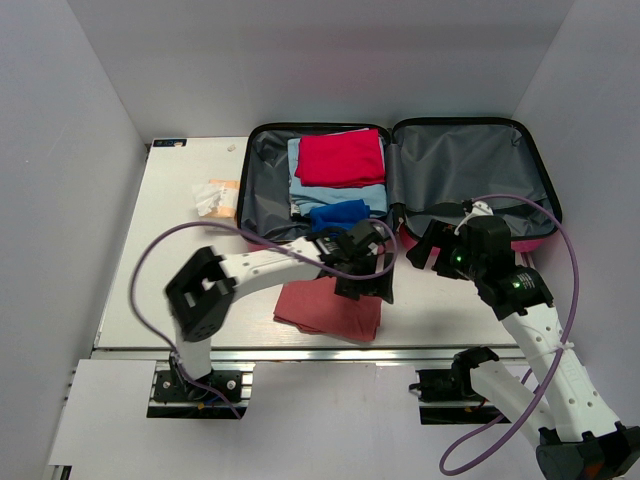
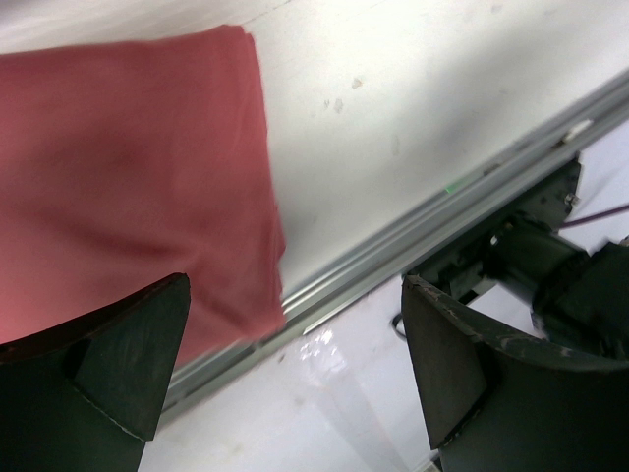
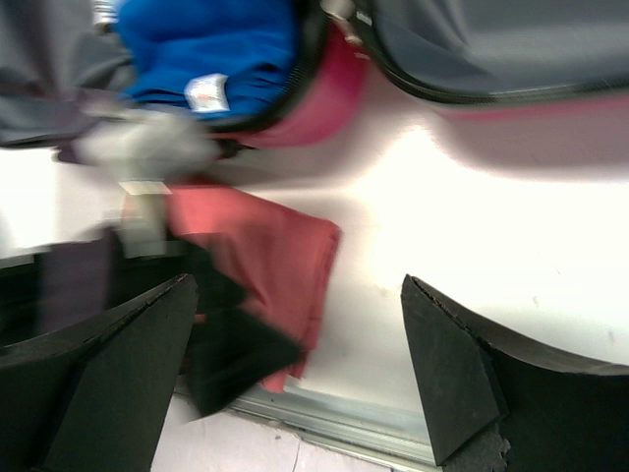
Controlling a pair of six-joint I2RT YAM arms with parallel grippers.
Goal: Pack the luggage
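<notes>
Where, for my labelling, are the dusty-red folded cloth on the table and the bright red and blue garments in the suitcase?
dusty-red folded cloth (image 1: 325, 312): top external view, middle of its upper face.
bright red folded garment (image 1: 340, 158): top external view, its centre.
blue garment (image 3: 216, 39): right wrist view, above its white label.

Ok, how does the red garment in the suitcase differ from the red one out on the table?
The bright red garment lies inside the luggage, atop a light blue piece; the duller brick-red garment lies on the table in front of it. The bright one is fully visible; the left arm partly covers the brick-red one. Both are folded flat.
</notes>
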